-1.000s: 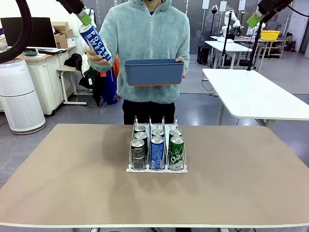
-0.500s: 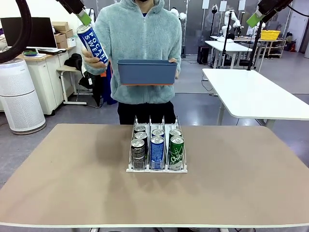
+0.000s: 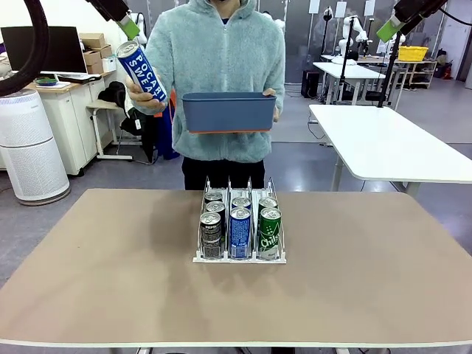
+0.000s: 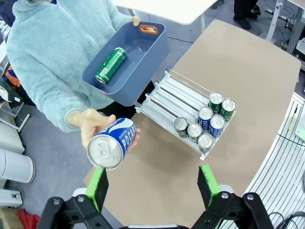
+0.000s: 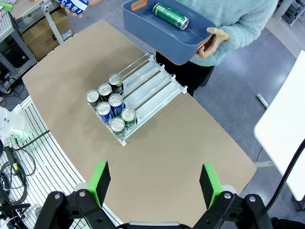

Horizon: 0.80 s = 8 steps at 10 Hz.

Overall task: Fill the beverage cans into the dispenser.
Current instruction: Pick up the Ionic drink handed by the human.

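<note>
The left end effector (image 4: 152, 186) hangs wide open close to the blue can (image 4: 112, 144) that a person's hand (image 4: 88, 126) offers. Handover looks to be the step in hand; next, the end effector must close around that can. The dispenser (image 3: 240, 259), partly filled, sits mid-tabletop (image 3: 110, 280). The right end effector (image 5: 155, 183) hovers high, equally wide.

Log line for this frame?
left pincer open; right pincer open; hand holds blue can near left pincer; bin: green can; rack: seven cans

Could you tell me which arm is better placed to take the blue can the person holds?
Probably left: the left gripper, open, hangs right by the blue can; the right gripper is far off.
</note>
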Each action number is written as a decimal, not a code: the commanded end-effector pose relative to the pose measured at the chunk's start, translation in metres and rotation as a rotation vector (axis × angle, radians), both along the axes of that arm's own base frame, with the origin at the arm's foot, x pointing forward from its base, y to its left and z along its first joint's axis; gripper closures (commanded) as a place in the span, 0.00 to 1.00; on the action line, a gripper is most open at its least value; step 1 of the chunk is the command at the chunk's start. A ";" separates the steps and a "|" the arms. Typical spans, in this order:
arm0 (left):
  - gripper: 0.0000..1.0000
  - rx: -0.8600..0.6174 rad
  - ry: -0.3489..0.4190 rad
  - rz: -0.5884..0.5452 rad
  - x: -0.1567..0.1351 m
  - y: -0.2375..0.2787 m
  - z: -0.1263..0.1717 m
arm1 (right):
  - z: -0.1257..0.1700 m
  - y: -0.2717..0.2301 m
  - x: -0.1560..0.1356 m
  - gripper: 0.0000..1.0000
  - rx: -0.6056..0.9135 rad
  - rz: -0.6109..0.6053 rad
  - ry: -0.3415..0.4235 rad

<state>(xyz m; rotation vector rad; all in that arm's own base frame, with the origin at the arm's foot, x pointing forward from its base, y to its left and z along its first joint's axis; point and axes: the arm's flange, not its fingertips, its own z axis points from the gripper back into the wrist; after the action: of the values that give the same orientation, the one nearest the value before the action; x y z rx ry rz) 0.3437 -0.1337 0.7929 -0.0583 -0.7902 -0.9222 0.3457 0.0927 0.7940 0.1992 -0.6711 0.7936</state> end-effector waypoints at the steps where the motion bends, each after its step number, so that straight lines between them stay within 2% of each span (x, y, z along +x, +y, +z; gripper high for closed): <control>1: 0.00 0.002 0.001 0.002 0.000 0.002 -0.001 | 0.000 0.000 0.000 0.00 0.005 -0.006 0.003; 8: 0.00 0.000 0.000 0.000 0.000 0.000 0.000 | 0.000 0.000 0.000 0.00 0.005 -0.006 0.003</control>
<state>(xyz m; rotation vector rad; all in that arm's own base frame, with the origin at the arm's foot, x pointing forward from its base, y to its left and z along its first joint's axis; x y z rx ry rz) 0.3436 -0.1338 0.7930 -0.0582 -0.7904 -0.9224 0.3457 0.0927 0.7940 0.1992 -0.6711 0.7936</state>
